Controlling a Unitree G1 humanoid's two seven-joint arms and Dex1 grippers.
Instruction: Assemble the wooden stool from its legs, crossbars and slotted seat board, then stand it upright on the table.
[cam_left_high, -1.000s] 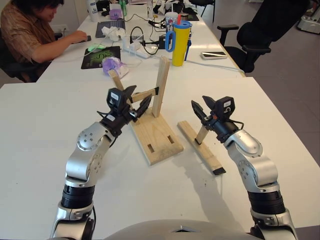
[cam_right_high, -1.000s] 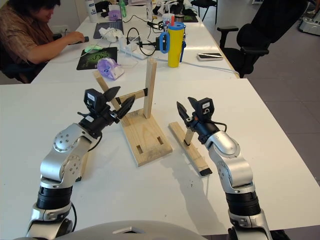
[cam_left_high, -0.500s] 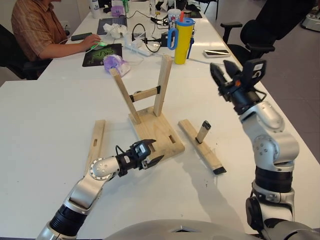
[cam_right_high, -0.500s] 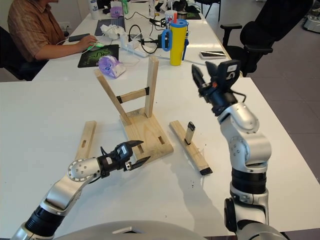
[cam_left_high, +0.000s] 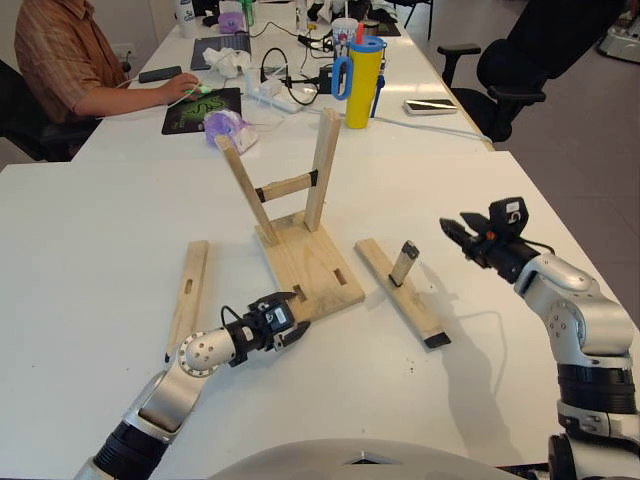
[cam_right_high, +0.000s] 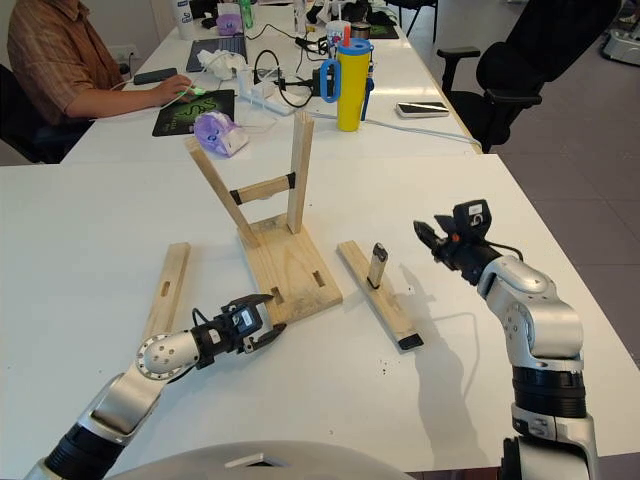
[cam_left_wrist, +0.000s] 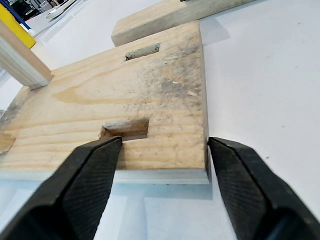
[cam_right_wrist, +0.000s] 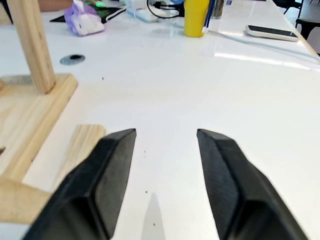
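Straddling the near edge of the seat board (cam_left_high: 305, 262), which lies flat mid-table, the left gripper (cam_left_high: 285, 322) has its fingers apart. The right gripper (cam_left_high: 456, 226) hangs spread over the table (cam_left_high: 500, 340), right of a loose leg (cam_left_high: 400, 297).

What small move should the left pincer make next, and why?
Likely shut the left pincer on the seat board: its open fingers bracket the board's near corner, one by an empty slot, one at the side edge.
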